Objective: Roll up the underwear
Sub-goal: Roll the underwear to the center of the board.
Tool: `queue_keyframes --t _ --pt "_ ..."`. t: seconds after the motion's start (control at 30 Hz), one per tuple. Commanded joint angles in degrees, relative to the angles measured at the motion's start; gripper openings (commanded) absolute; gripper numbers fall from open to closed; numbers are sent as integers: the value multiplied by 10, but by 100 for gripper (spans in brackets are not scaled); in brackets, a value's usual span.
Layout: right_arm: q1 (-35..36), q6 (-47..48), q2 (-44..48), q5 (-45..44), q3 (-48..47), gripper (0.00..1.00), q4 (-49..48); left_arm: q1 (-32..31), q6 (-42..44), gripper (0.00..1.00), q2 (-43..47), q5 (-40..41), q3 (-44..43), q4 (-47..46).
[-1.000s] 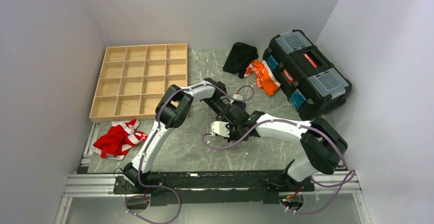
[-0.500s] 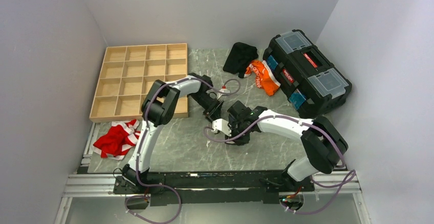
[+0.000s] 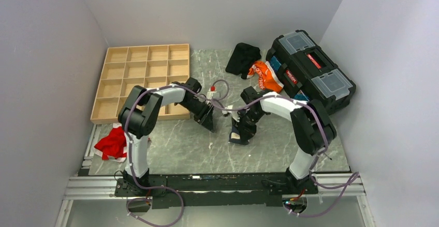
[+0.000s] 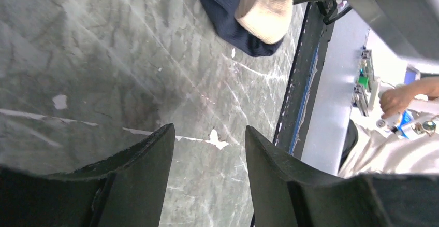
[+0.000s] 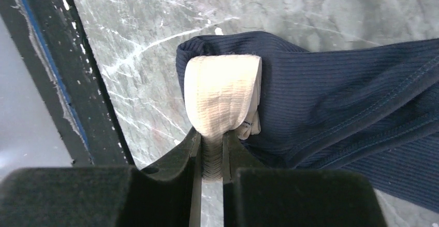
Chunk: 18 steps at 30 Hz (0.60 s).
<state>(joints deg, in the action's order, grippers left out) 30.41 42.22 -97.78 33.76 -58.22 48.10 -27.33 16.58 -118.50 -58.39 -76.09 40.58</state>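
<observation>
The navy ribbed underwear (image 5: 336, 97) has a cream waistband (image 5: 222, 92). My right gripper (image 5: 211, 145) is shut on the folded waistband and holds it just above the marble table. In the top view the underwear (image 3: 237, 138) hangs dark under the right gripper (image 3: 242, 129) at the table's middle. My left gripper (image 4: 209, 139) is open and empty over bare marble. It sits to the left of the underwear in the top view (image 3: 208, 119). The underwear (image 4: 228, 9) and waistband (image 4: 265, 10) show at the top of the left wrist view.
A wooden compartment tray (image 3: 140, 79) lies at the back left. A red and white garment (image 3: 111, 143) lies at the left edge. A black garment (image 3: 242, 57), an orange garment (image 3: 268, 77) and a black toolbox (image 3: 310, 71) are at the back right. A black rail (image 3: 207, 183) runs along the front.
My left gripper has drawn back to the left, away from the underwear. My right gripper has turned in place, holding the underwear by its waistband.
</observation>
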Motion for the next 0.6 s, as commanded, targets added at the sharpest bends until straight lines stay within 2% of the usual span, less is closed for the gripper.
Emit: queue_keyframes --t 0.0,0.3,0.43,0.57 --pt "-46 53 -58 89 -70 0 75 0 -23 58 94 -4 74 -146" --pt "-71 146 -211 165 -202 0 230 -3 -30 58 260 53 239 -321" --pt "-72 181 -256 178 -229 0 277 -31 20 59 302 98 242 -319" --pt "-72 198 -280 183 -243 0 302 -93 83 60 316 164 227 -309"
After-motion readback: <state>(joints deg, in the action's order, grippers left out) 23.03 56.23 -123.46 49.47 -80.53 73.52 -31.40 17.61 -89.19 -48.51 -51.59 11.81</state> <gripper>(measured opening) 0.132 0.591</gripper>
